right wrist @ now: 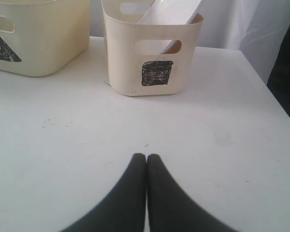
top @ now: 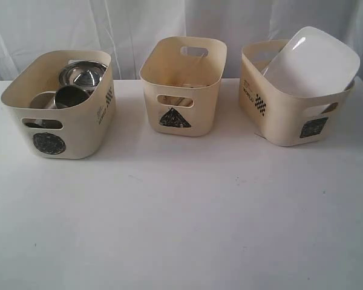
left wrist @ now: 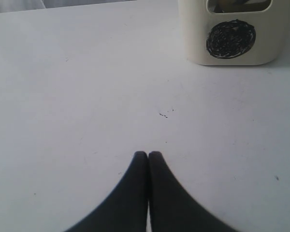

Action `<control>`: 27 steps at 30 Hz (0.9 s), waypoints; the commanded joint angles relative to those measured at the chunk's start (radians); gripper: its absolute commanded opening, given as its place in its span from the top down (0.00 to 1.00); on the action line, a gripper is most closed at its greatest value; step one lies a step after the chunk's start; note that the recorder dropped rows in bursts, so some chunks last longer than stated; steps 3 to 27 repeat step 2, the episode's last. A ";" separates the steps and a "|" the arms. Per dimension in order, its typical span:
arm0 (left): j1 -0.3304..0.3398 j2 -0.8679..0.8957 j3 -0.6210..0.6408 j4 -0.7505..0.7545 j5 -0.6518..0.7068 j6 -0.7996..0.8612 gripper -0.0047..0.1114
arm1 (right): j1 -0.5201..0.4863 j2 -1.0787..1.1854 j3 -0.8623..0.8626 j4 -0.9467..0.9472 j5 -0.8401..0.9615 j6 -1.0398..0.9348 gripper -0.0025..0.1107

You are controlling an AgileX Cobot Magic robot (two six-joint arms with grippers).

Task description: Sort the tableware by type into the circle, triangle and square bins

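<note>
Looking first at the exterior view, three cream bins stand in a row across the far half of the white bench [top: 181, 223], each marked on its front so that one kind of ware goes to one shape. The circle bin [top: 78, 130], at ten o'clock, holds the round steel pieces: two mugs [top: 69, 96] toward the front and a steel bowl [top: 83, 74] behind it. The triangle bin [top: 181, 69], at twelve o'clock, shows only a glimpse of something through its handle slot, too small to name. The square bin [top: 278, 112], at two o'clock, carries the plate [top: 314, 63], which leans tilted across the rim, probably because it is too broad to lie flat inside. No tableware shows outside the bins, so the sorting looks finished or nearly so; neither arm appears here. In the left wrist view the left fingers [left wrist: 145, 157] are pressed tip to tip with nothing between them, low over bare bench, the circle bin well ahead of them; that reads as an arm parked clear of its bin. In the right wrist view the right fingers [right wrist: 143, 158] are likewise closed on nothing, with the square bin and its slanting plate ahead and the triangle bin just beside it, again suggesting rest, not a reach.
</note>
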 commanded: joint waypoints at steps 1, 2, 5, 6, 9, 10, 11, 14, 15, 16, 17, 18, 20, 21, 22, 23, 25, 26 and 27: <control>0.002 -0.004 0.003 -0.008 0.002 0.000 0.96 | 0.006 -0.006 0.006 -0.001 0.001 -0.007 0.98; 0.002 -0.004 0.003 -0.008 0.002 0.000 0.96 | 0.006 -0.006 0.006 -0.001 0.001 -0.007 0.98; 0.002 -0.004 0.003 -0.008 0.002 0.000 0.96 | 0.006 -0.006 0.006 -0.001 0.001 -0.007 0.98; 0.002 -0.004 0.003 -0.008 0.002 0.000 0.96 | 0.006 -0.006 0.006 -0.001 0.001 -0.007 0.98; 0.002 -0.004 0.003 -0.008 0.002 0.000 0.96 | 0.006 -0.006 0.006 -0.001 0.001 -0.007 0.98; 0.002 -0.004 0.003 -0.008 0.002 0.000 0.96 | 0.006 -0.006 0.006 -0.001 0.001 -0.007 0.98; 0.002 -0.004 0.003 -0.008 0.002 0.000 0.96 | 0.006 -0.006 0.006 -0.001 0.001 -0.007 0.98; 0.002 -0.004 0.003 -0.008 0.002 0.000 0.96 | 0.006 -0.006 0.006 -0.001 0.001 -0.007 0.98; 0.002 -0.004 0.003 -0.008 0.002 0.000 0.96 | 0.006 -0.006 0.006 -0.001 0.001 -0.007 0.98; 0.002 -0.004 0.003 -0.008 0.002 0.000 0.96 | 0.006 -0.006 0.006 -0.001 0.001 -0.007 0.98; 0.002 -0.004 0.003 -0.008 0.002 0.000 0.96 | 0.006 -0.006 0.006 -0.001 0.001 -0.007 0.98; 0.002 -0.004 0.003 -0.008 0.002 0.000 0.96 | 0.006 -0.006 0.006 -0.001 0.001 -0.007 0.98; 0.002 -0.004 0.003 -0.008 0.002 0.000 0.96 | 0.006 -0.006 0.006 -0.001 0.001 -0.007 0.98; 0.002 -0.004 0.003 -0.008 0.002 0.000 0.96 | 0.006 -0.006 0.006 -0.001 0.001 -0.007 0.98; 0.002 -0.004 0.003 -0.008 0.002 0.000 0.96 | 0.006 -0.006 0.006 -0.001 0.001 -0.007 0.98; 0.002 -0.004 0.003 -0.008 0.002 0.000 0.96 | 0.006 -0.006 0.006 -0.001 0.001 -0.007 0.98; 0.002 -0.004 0.003 -0.008 0.002 0.000 0.96 | 0.006 -0.006 0.006 -0.001 0.001 -0.007 0.98; 0.002 -0.004 0.003 -0.008 0.002 0.000 0.96 | 0.006 -0.006 0.006 -0.001 0.001 -0.007 0.98; 0.002 -0.004 0.003 -0.008 0.002 0.000 0.96 | 0.006 -0.006 0.006 -0.001 0.001 -0.007 0.98</control>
